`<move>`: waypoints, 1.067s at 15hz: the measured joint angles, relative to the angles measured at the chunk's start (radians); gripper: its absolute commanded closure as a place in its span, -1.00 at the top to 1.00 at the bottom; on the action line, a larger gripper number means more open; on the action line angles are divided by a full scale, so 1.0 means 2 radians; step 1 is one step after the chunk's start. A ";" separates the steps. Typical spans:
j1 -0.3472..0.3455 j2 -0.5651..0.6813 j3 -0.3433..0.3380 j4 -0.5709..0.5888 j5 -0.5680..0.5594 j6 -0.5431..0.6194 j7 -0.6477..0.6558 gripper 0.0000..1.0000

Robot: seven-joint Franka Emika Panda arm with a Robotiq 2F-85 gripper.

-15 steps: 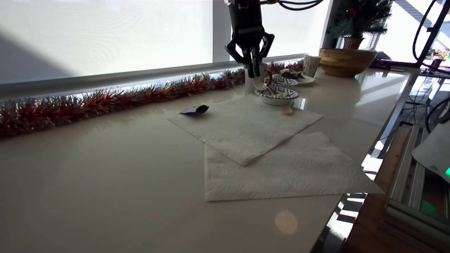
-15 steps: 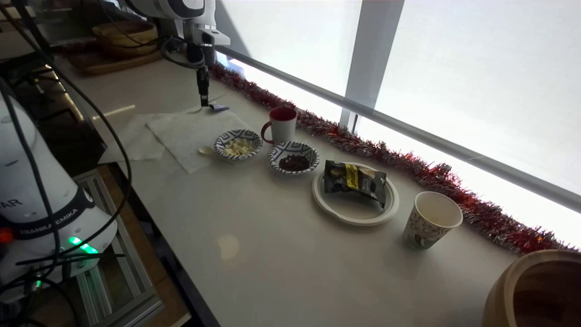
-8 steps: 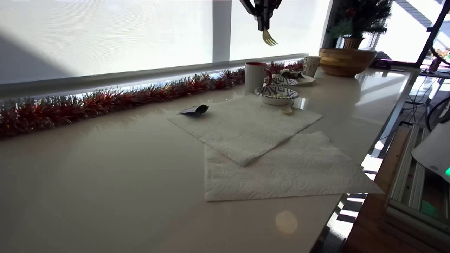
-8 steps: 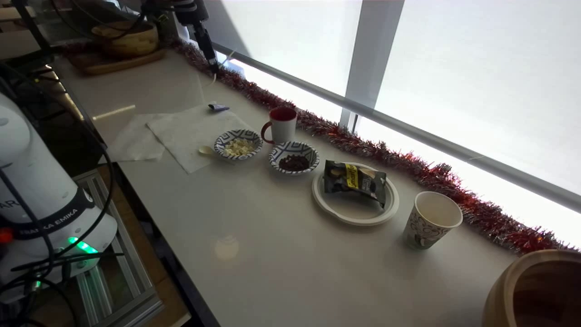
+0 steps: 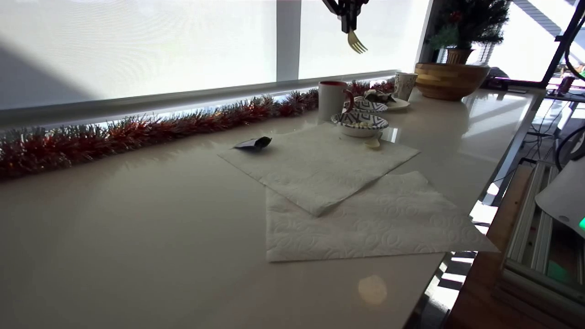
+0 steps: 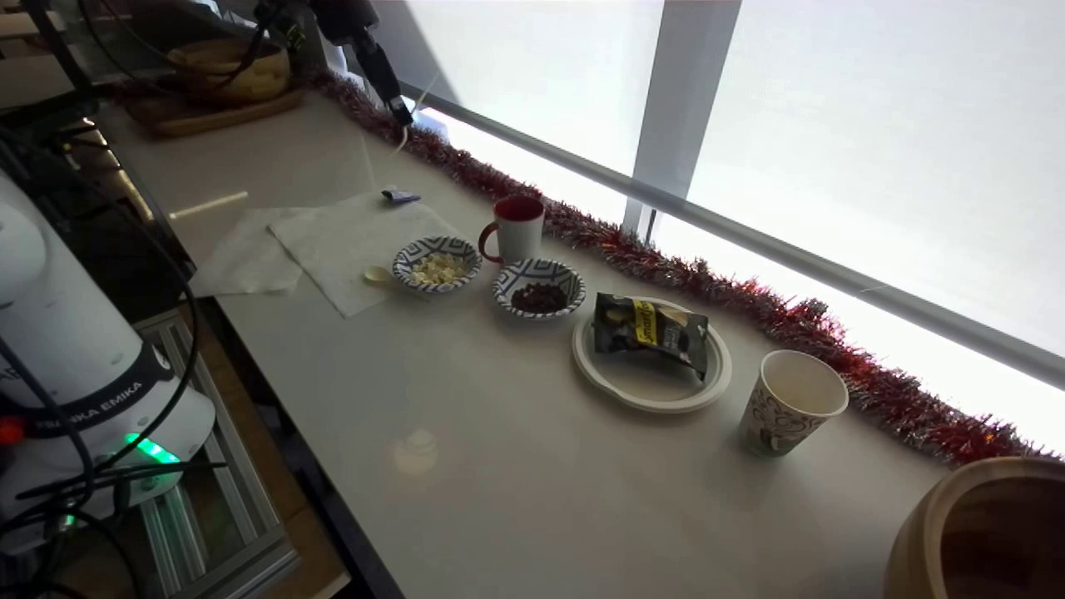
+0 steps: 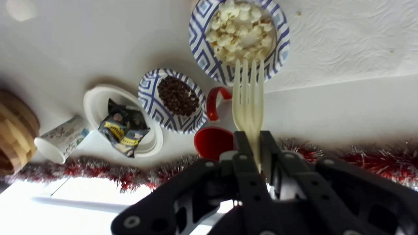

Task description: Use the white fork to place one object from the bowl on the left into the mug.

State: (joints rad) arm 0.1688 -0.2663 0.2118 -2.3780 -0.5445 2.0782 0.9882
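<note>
My gripper (image 5: 349, 28) is shut on the white fork (image 5: 357, 43) and holds it high above the table. In the wrist view the two fingertips (image 7: 253, 137) pinch the neck of the fork (image 7: 248, 112); its bare-looking tines point at the popcorn bowl in the picture. That patterned bowl (image 6: 414, 254) holds popcorn (image 6: 439, 269) and is apart from the fork. The mug (image 6: 520, 237), white with red inside and a red handle, stands upright beside it; it also shows in an exterior view (image 5: 330, 101). A fingertip partly hides the mug's red inside (image 7: 212, 142) in the wrist view.
A second patterned bowl (image 6: 556, 271) with dark bits stands beside the mug. A plate (image 6: 657, 404) with a black snack bag, a paper cup (image 6: 782, 420), a pale spoon (image 6: 378, 274), paper towels (image 6: 324, 245), a dark scrap (image 6: 401, 196) and tinsel (image 6: 666, 270) also lie around.
My gripper has risen well above the table with the fork and tilted over. Over the last half second it has moved slightly up and to the right in both exterior views.
</note>
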 measured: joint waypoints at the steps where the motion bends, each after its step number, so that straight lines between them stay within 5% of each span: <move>1: -0.004 -0.001 0.007 -0.002 -0.021 0.003 0.003 -0.93; 6: -0.023 -0.016 0.011 -0.068 -0.126 0.108 0.064 -0.93; 10: -0.040 -0.034 -0.028 -0.158 -0.172 0.268 0.120 -0.93; 12: -0.056 -0.037 -0.048 -0.192 -0.207 0.335 0.125 -0.74; 15: -0.069 -0.037 -0.060 -0.204 -0.224 0.363 0.125 -0.74; 16: -0.069 -0.037 -0.060 -0.203 -0.224 0.364 0.125 -0.93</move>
State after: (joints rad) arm 0.0309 -0.3411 0.0927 -2.7848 -0.9931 2.8055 1.2383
